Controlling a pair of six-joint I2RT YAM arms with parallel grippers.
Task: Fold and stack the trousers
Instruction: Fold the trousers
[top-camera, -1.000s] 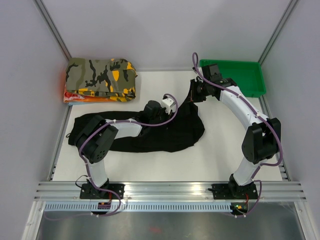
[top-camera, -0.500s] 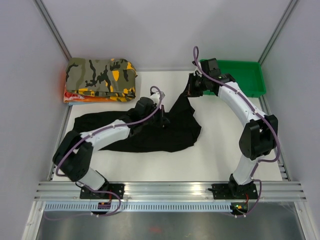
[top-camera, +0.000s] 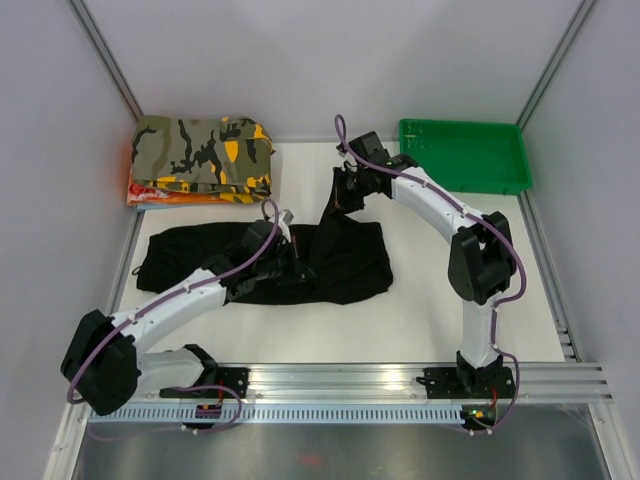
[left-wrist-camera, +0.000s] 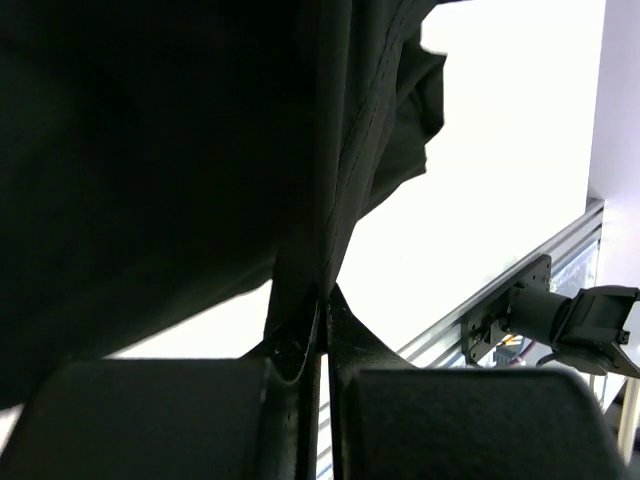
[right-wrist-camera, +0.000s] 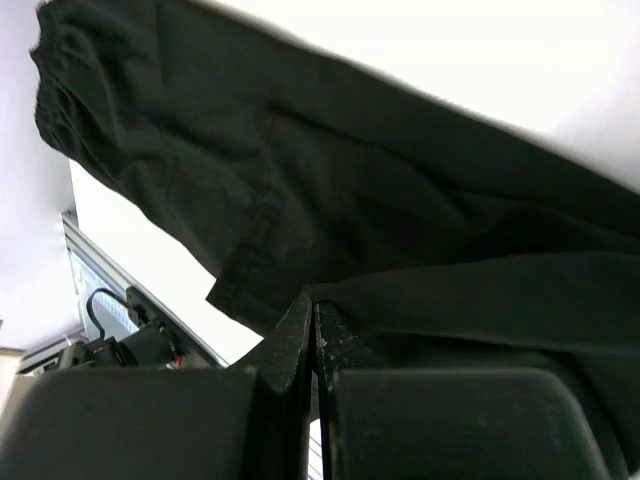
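A folded camouflage garment sits at 11 o'clock on the table. The trousers lie across the middle, their long axis running 9 to 3 o'clock, with the 9 o'clock end flat. The left gripper is pressed together on a pinch of black cloth near the garment's middle. The right gripper, at 1 o'clock from it, pinches a raised edge. The flat end lies toward 9 o'clock from both grippers, and the left arm is nearer to it. A green tray stands at 2 o'clock.
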